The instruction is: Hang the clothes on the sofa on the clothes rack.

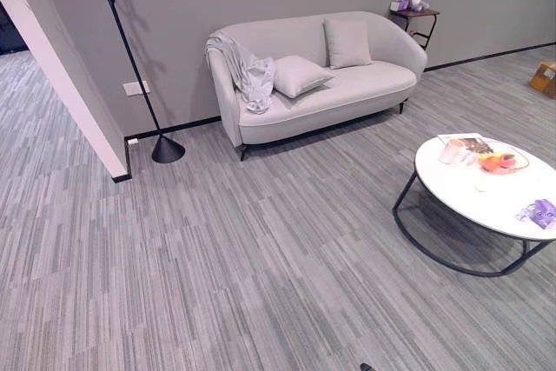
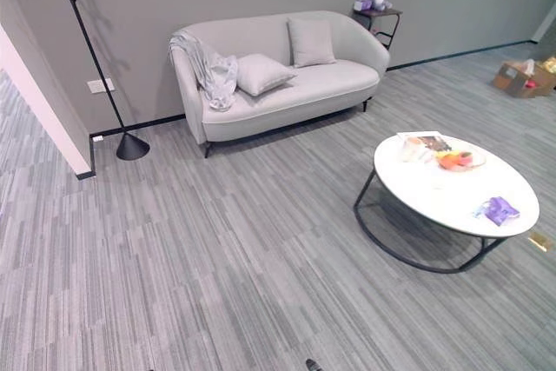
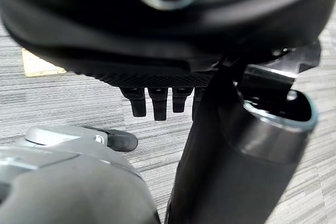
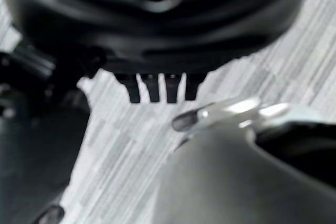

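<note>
— While the grey garment (image 1: pixel 247 71) is still lying draped over the sofa (image 1: pixel 347 93) arm, upper centre of the left eye view, how much of the job is getting done?

— None of it, I'd judge. The clothing is hanging over the sofa's left end, touching the nearer cushion (image 1: pixel 298 75), and nothing is gripping it. The sofa is sitting well apart from the robot, across open floor.

— Are the hands doing anything?

— Not with the cloth. The left robot hand (image 3: pixel 157 103) is showing in its wrist view with fingertips hanging straight down in a row over the carpet, relaxed and holding nothing. The right robot hand (image 4: pixel 157 90) is looking the same in its own wrist view: fingers straight, spread loosely, nothing between them.

— And the rack?

— I'm not making one out for certain. A thin black pole with a cone base (image 1: pixel 167 149) is standing at the upper left beside the sofa; it may be a floor lamp rather than a rack, since its top is cut off.

— So what is remaining?

— Everything, by my reading: walking over, picking up the garment, finding the rack and hanging it. The round white surface (image 1: pixel 452 188) at the right, carrying a cup (image 1: pixel 450 151) and a fruit bowl (image 1: pixel 502 162), is lying beside the likely path, so it is wanting a wide berth.
</note>
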`<state>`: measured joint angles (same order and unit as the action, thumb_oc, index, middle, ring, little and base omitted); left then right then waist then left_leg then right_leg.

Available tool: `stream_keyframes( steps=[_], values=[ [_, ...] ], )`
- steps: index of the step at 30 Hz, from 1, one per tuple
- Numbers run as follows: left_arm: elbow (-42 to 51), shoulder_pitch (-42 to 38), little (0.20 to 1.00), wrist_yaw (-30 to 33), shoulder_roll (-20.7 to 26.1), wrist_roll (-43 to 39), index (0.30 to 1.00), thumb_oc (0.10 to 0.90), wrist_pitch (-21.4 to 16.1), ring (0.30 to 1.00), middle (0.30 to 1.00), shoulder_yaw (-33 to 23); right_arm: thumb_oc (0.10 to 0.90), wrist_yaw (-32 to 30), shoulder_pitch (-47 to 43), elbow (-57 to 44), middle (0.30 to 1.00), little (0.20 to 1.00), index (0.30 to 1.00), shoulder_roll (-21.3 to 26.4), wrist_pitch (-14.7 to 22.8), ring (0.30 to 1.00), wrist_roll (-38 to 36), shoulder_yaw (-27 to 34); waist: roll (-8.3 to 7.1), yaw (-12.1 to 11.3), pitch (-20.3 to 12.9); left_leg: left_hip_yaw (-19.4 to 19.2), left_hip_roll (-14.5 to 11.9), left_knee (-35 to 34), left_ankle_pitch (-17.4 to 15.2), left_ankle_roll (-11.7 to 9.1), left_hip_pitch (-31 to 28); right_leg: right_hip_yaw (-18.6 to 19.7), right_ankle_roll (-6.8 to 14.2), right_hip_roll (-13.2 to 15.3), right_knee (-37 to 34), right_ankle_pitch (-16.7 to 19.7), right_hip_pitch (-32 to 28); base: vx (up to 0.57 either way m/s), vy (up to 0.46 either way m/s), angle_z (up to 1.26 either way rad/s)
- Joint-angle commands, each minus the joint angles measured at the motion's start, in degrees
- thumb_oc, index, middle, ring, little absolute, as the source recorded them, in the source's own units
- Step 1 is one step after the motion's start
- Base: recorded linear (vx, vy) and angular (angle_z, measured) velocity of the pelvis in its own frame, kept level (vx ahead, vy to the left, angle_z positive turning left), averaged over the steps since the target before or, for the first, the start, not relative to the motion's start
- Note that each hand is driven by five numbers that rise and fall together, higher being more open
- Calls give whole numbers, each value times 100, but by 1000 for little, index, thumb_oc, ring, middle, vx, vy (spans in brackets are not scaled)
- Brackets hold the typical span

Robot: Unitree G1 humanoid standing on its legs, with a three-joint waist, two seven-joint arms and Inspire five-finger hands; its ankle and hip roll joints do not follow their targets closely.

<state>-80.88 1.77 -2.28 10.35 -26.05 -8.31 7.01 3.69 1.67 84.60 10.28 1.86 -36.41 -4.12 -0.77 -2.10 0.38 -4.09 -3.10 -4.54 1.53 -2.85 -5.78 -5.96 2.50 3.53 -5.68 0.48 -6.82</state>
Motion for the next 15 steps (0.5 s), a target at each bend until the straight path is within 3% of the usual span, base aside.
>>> stream_keyframes(
  steps=[1, 15],
  values=[
    [-460, -275, 900, -125, -283, 244, 900, 800, 12, 900, 900, 37, 800, 138, -298, 320, 900, 900, 900, -122, 48, 900, 156, -60, -76, 10, -117, 387, -56, -46, -84, -151, 163, -143, 353, 148, 68, 177, 86, 0, 0, 0],
    [-484, -274, 900, -98, -201, 531, 900, 800, 24, 900, 900, 136, 800, 214, -236, 235, 900, 900, 900, -136, 31, 900, 794, -447, -165, 43, 68, 319, -18, -46, -129, -73, 269, -7, 404, 160, 68, 266, 269, -7, 22, -6]
  ],
)
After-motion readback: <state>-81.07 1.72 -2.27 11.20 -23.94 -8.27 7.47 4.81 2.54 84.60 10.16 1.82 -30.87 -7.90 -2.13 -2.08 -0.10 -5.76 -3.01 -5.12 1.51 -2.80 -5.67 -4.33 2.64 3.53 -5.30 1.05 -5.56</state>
